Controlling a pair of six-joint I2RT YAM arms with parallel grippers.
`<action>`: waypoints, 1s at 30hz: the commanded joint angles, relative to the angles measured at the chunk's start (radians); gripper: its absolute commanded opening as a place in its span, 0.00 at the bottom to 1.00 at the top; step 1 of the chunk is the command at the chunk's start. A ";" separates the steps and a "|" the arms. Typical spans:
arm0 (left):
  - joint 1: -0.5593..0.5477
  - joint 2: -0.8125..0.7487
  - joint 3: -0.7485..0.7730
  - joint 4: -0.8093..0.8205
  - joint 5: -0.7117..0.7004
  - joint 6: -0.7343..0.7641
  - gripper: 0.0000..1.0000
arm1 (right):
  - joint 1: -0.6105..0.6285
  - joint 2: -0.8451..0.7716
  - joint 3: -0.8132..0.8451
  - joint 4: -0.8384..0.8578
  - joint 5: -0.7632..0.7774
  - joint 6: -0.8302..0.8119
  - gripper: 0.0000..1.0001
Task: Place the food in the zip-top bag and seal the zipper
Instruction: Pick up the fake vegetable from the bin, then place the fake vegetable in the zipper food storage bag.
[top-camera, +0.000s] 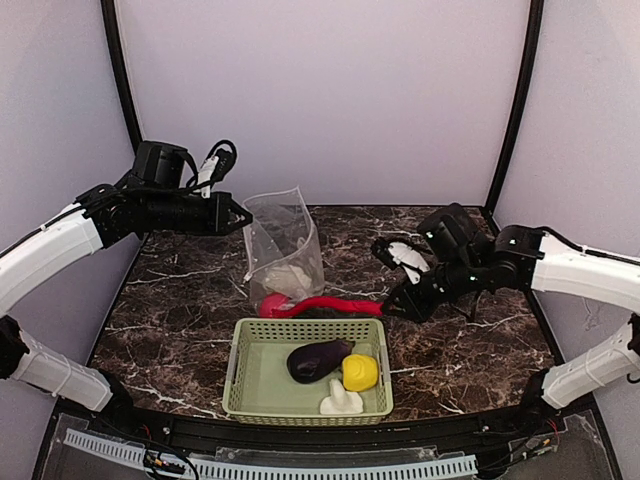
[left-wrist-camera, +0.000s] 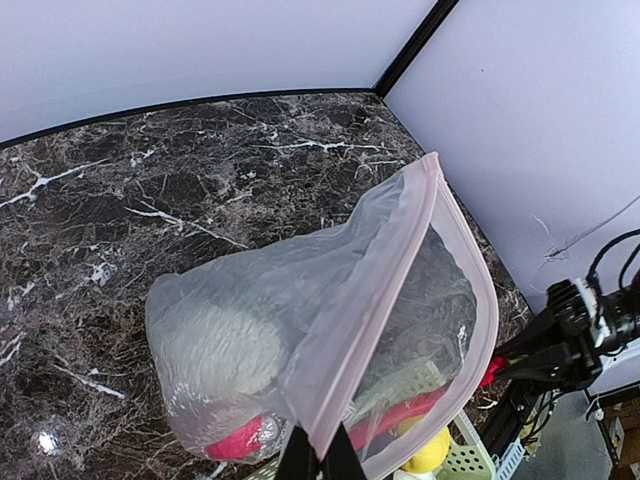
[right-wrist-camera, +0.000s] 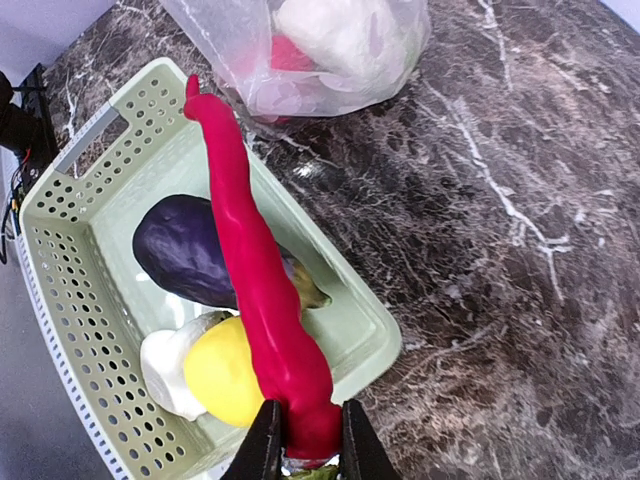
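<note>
The clear zip-top bag (top-camera: 285, 240) stands open behind the basket, with the white cauliflower (top-camera: 286, 276) and the red pepper (top-camera: 270, 303) inside. My left gripper (top-camera: 238, 215) is shut on the bag's pinkish zip strip (left-wrist-camera: 385, 290) and holds the mouth up. My right gripper (top-camera: 392, 305) is shut on the stem end of the long red chili (top-camera: 335, 305), held level with its tip near the bag's base. In the right wrist view the chili (right-wrist-camera: 250, 240) lies over the basket. The eggplant (top-camera: 318, 360), yellow pepper (top-camera: 360, 372) and mushroom (top-camera: 340, 402) lie in the basket. The slider is not visible.
The pale green perforated basket (top-camera: 250, 385) sits at the near middle of the dark marble table (top-camera: 180, 310). Pale walls with black corner posts close in the back and sides.
</note>
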 joint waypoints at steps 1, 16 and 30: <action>0.006 -0.028 0.016 -0.041 -0.039 0.037 0.01 | 0.011 -0.110 0.094 -0.182 0.154 0.059 0.07; -0.002 -0.011 0.038 -0.023 0.012 0.034 0.01 | 0.078 -0.206 0.335 -0.285 0.208 0.116 0.08; -0.087 0.026 0.050 -0.021 0.002 0.057 0.01 | 0.079 -0.120 0.423 -0.313 0.295 0.125 0.09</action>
